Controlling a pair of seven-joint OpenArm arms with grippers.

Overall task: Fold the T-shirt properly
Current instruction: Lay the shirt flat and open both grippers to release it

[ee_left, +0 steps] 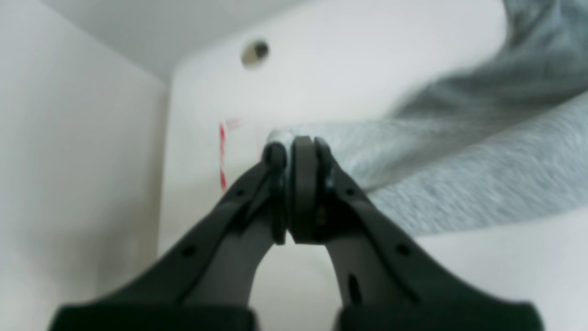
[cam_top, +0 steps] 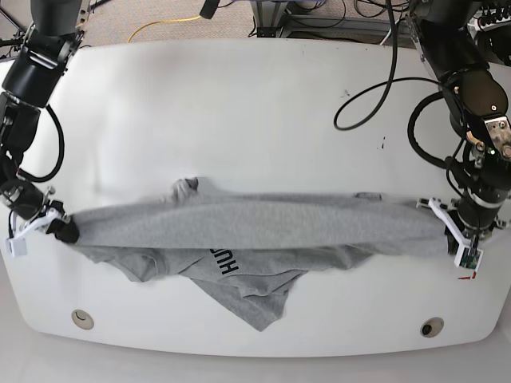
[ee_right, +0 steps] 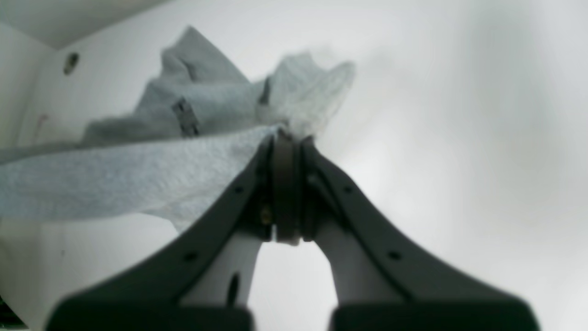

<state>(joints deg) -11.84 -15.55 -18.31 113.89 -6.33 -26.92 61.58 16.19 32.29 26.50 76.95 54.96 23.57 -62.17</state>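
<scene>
Left hand [ee_left: 296,149]: closed on T-shirt [cam_top: 263,219] edge
Right hand [ee_right: 287,138]: closed on opposite edge
Lettering [cam_top: 224,262]: black, partly readable "HU"

Only one piece of writing can be read at all: black block lettering on the T-shirt [cam_top: 239,231], seen in the base view. It stands on the lower, hanging part of the grey cloth, toward the desk's [cam_top: 239,104] near edge, and runs sideways, turned on its side. The letters "HU" can be made out; the rest is lost in a fold of the cloth. In the right wrist view a small dark strip of print shows on the cloth, too blurred to read. The left wrist view shows thin red marks on the desk, not legible as letters.
</scene>
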